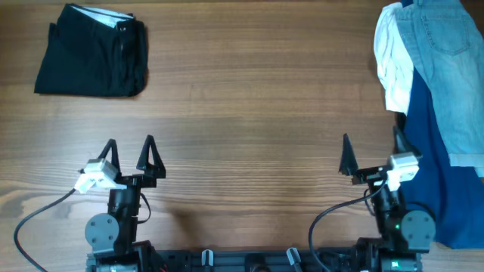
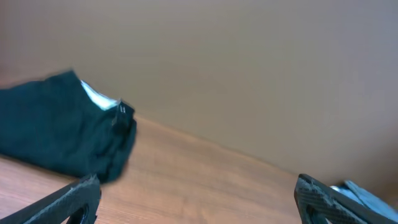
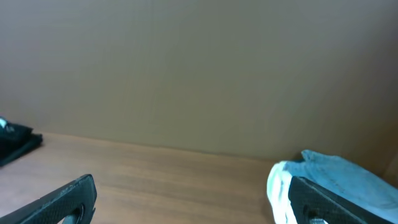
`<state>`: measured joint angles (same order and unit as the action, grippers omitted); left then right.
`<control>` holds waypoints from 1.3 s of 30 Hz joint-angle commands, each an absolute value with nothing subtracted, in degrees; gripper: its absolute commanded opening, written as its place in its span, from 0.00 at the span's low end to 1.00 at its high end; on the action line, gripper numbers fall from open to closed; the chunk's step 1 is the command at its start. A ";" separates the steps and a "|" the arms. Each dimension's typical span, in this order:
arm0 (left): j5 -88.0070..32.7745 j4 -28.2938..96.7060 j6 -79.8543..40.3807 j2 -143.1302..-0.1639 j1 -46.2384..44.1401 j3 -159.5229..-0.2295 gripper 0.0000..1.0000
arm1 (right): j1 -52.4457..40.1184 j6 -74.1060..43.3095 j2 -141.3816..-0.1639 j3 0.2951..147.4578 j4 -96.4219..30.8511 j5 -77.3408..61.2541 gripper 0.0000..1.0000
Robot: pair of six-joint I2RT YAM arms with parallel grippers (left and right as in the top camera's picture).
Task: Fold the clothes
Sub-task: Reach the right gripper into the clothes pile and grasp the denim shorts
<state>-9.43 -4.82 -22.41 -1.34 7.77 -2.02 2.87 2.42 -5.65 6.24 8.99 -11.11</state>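
Left gripper (image 1: 130,141) wide open, empty | right gripper (image 1: 370,136) wide open, empty | black garment (image 1: 92,60) folded, done | denim shorts (image 1: 454,75), white garment (image 1: 392,68), dark-blue garment (image 1: 429,151) piled, not folded yet

The black fingers of the right gripper (image 3: 191,186) gape above a brown wooden table (image 3: 174,174). At right lies pale blue denim (image 3: 339,171) beside white cloth (image 3: 278,186); at left, a black garment (image 3: 15,142).

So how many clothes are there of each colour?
Black garment: 1
White garment: 1
Pale blue denim: 1
Dark blue garment: 1
Total: 4
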 commanded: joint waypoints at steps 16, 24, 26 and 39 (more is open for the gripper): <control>-16.03 43.40 -11.99 -78.94 6.35 -80.58 1.00 | 2.66 14.39 -89.73 92.75 -24.91 -18.83 1.00; -17.56 40.95 -11.33 -90.74 4.51 -83.57 1.00 | 8.62 21.74 -106.39 95.22 -18.20 -8.05 1.00; -17.56 40.86 -11.31 -91.31 4.23 -83.57 1.00 | 14.52 18.83 -111.50 95.22 -15.00 -7.31 0.97; -17.52 40.95 -11.31 -91.31 2.81 -83.57 1.00 | 27.09 17.98 -129.36 95.22 -6.02 -11.62 0.78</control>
<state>-16.45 41.04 -12.03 -90.98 3.49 -82.52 27.31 18.28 -127.13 94.13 -7.14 -10.13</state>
